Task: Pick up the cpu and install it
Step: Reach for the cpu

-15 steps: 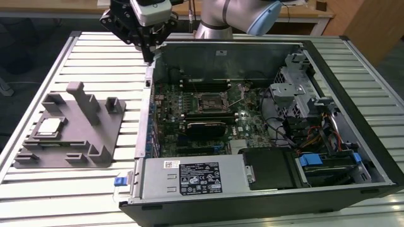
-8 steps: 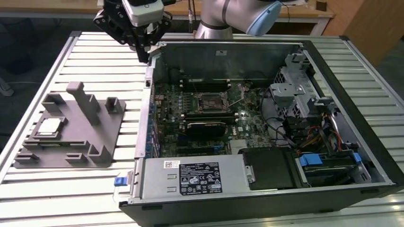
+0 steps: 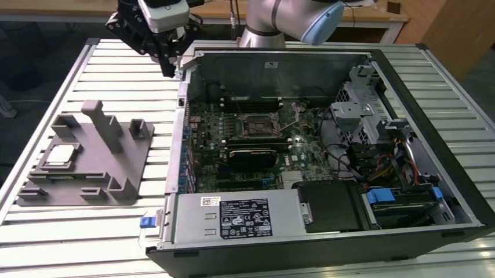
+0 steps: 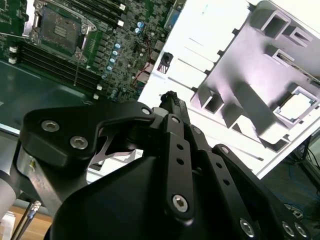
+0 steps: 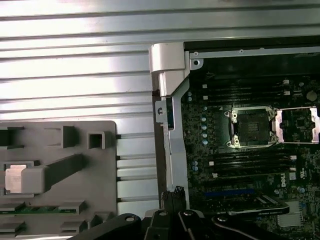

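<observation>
The cpu (image 3: 62,155) is a small square chip with a silver top and pale rim. It lies in a pocket of the grey fixture tray (image 3: 116,174) at the exterior view's left. It also shows as a bright square in both wrist views: cpu (image 4: 298,105), and cpu (image 5: 14,178) partly behind a tray post. My gripper (image 3: 168,70) hangs high over the table by the case's back left corner, well apart from the cpu. Its black fingers meet at the tips, gripper (image 4: 170,96) and gripper (image 5: 172,193), shut on nothing. The motherboard's socket (image 3: 259,124) stands uncovered, socket (image 5: 250,126), with its load plate (image 5: 297,125) flipped aside.
The open computer case (image 3: 325,243) fills the middle and the exterior view's right, with a power supply (image 3: 240,217), drive cage (image 3: 360,110) and cables inside. Its metal side wall (image 5: 170,100) stands between tray and motherboard. A tall post rises from the tray beside the cpu.
</observation>
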`<state>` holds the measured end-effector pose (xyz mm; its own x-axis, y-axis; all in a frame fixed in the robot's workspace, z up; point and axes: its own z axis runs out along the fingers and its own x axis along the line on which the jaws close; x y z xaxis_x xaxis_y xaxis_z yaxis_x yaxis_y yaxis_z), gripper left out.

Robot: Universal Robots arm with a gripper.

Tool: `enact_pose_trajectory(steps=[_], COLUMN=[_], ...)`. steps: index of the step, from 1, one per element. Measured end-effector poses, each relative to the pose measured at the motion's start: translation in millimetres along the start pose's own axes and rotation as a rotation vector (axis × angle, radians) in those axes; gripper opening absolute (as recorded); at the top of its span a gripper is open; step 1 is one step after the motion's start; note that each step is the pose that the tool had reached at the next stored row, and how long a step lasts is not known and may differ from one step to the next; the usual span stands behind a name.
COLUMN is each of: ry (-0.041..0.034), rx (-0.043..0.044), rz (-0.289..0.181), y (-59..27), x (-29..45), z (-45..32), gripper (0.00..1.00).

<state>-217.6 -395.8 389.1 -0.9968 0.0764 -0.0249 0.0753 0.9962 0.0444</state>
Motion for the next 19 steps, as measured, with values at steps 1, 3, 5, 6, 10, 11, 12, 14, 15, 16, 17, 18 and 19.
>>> enact_pose_trajectory(steps=[1,3,5,6,10,11,12,14,15,16,17,18,19], ry=[-0.0001,0.0,0.0,0.0,0.0,0.0,0.0,0.0,0.0,0.0,0.0,0.0,0.0], rx=[-0.0001,0.0,0.0,0.0,0.0,0.0,-0.0001,0.0,0.0,0.0,0.0,0.0,0.0], rz=[0.0,0.0,0.0,0.0,0.0,0.0,0.0,0.0,0.0,0.0,0.0,0.0,0.0], y=[0.0,-0.1,-0.2,-0.2,-0.5,-0.5,-0.5,-0.6,-0.7,-0.7,-0.7,-0.8,-0.8], x=[1.2,3.1,5.2,6.3,10.4,11.7,12.9,15.3,16.8,18.1,19.4,20.6,21.8], z=[0.1,0.1,0.2,0.3,0.4,0.5,0.5,0.6,0.7,0.7,0.8,0.9,0.9], gripper=[0.11,0.11,0.11,0.11,0.11,0.11,0.11,0.11,0.11,0.11,0.11,0.11,0.11])
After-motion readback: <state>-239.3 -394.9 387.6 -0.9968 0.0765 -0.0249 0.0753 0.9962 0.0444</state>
